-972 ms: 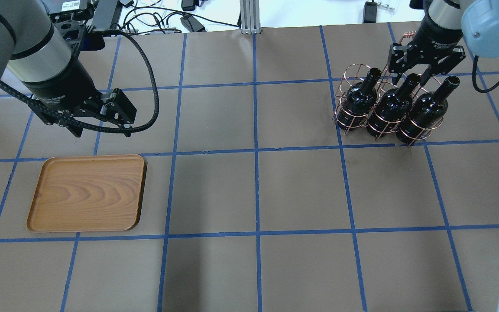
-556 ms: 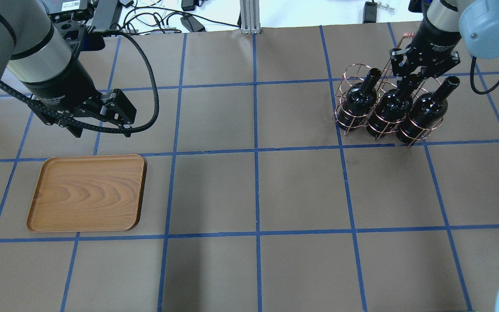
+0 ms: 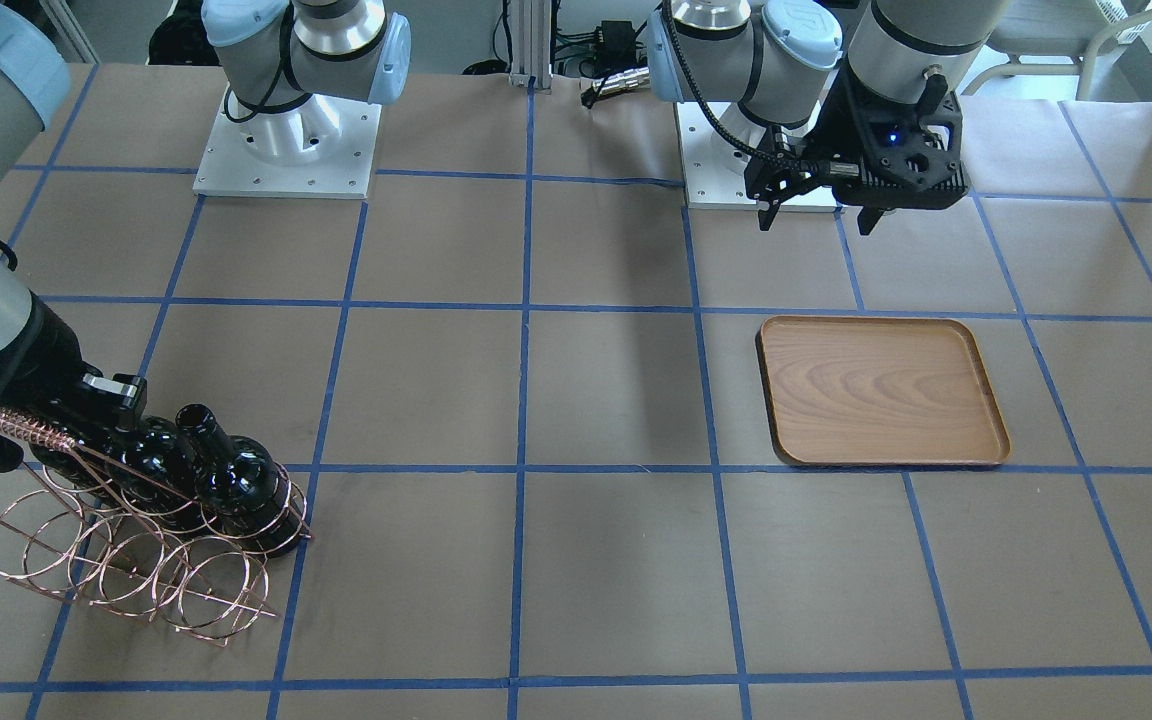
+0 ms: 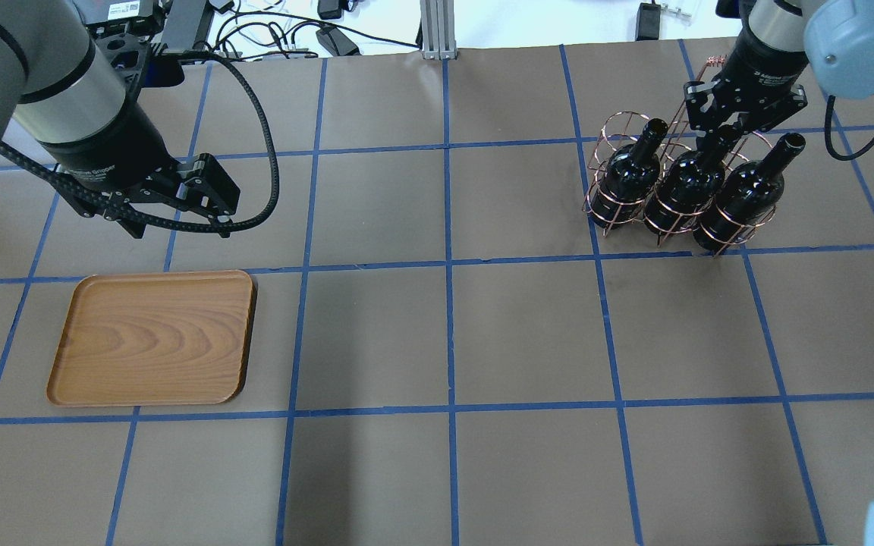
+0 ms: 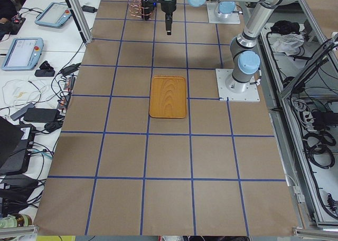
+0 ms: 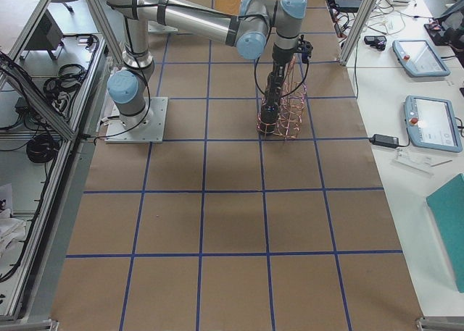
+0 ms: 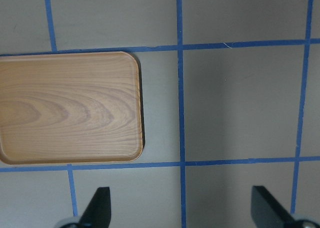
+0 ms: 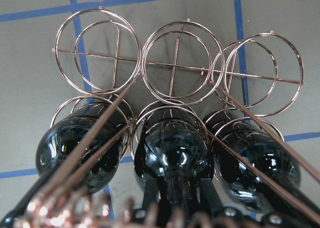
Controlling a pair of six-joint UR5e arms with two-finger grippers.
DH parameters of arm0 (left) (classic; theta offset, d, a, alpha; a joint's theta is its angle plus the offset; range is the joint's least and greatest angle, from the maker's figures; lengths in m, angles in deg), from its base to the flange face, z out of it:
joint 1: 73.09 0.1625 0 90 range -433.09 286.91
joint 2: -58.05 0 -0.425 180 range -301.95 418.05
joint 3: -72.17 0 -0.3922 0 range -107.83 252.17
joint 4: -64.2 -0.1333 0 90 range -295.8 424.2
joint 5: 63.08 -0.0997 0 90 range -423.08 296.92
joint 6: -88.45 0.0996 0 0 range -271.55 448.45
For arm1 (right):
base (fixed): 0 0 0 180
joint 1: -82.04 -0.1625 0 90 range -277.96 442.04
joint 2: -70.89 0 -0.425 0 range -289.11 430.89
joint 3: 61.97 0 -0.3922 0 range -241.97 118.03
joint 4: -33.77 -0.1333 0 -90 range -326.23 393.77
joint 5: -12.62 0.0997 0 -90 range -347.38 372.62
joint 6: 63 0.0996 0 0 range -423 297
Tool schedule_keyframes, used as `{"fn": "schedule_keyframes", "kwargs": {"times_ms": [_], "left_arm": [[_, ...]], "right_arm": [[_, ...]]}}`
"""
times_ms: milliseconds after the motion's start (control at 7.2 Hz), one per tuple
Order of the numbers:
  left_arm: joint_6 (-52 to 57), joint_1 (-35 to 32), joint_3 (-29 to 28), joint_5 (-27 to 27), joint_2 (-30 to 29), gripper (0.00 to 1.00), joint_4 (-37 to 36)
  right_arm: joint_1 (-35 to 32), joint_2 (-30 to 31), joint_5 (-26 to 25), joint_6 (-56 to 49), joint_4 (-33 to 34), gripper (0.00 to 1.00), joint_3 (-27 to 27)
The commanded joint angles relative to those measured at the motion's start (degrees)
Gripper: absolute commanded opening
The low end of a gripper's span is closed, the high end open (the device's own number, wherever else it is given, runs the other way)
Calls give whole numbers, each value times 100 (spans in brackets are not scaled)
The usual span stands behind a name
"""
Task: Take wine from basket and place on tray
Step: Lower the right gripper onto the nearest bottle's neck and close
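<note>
Three near-black wine bottles stand in the front row of the copper wire basket (image 4: 610, 125) at the far right of the table. My right gripper (image 4: 724, 140) is shut on the neck of the middle bottle (image 4: 686, 186). In the right wrist view that bottle (image 8: 172, 148) sits between the fingers (image 8: 150, 203), with the basket's back rings (image 8: 182, 58) holding nothing. The wooden tray (image 4: 152, 337) lies at the near left and has nothing on it. My left gripper (image 4: 179, 226) hangs open and holds nothing, above the table just right of the tray; the left wrist view shows the tray (image 7: 65, 108).
The other two bottles (image 4: 627, 174) (image 4: 742, 193) stand close on either side of the gripped one. The basket's twisted handle (image 4: 714, 64) rises behind my right gripper. Blue tape lines grid the brown table. Cables lie beyond the far edge (image 4: 270, 30).
My right gripper, open around the middle bottle's neck a second ago, has shut on it. The bottles, basket and left arm have not visibly moved.
</note>
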Motion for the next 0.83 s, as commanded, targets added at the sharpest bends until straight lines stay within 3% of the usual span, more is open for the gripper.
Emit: {"fn": "schedule_keyframes", "kwargs": {"times_ms": [0, 278, 694], "left_arm": [[-46, -10, 5, 4, -19, 100, -107], [-46, -19, -12, 48, -20, 100, -133], [7, -19, -4, 31, -37, 100, -178]], "right_arm": [[1, -6, -1, -87, -4, 54, -42], [1, -6, -1, -87, -30, 63, -51], [1, -6, -36, -96, -109, 61, -190]]}}
